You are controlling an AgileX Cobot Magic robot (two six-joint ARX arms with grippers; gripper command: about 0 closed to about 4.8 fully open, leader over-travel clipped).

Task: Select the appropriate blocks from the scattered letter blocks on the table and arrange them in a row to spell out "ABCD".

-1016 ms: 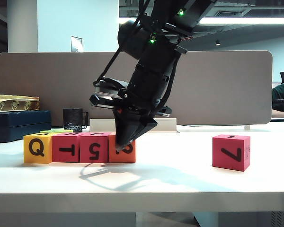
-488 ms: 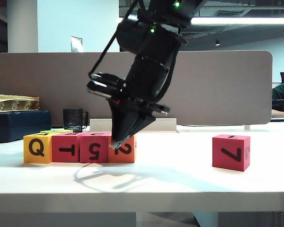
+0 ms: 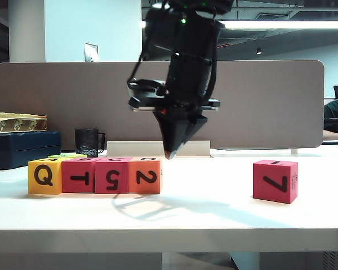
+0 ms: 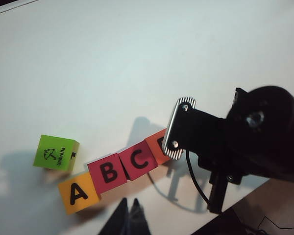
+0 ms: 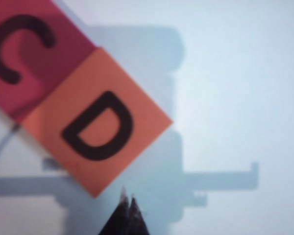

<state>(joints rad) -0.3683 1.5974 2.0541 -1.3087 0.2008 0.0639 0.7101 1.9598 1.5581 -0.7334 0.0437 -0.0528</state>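
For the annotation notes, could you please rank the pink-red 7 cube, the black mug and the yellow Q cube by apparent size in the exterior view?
1. Pink-red 7 cube, slightly the largest.
2. Yellow Q cube.
3. Black mug, smallest, though it stands farther back, so its true size is unsure.

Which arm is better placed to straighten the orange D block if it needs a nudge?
Right. The right end effector, shut, hangs just off the right side of the orange D block; the left end effector, also shut, sits back from the row.
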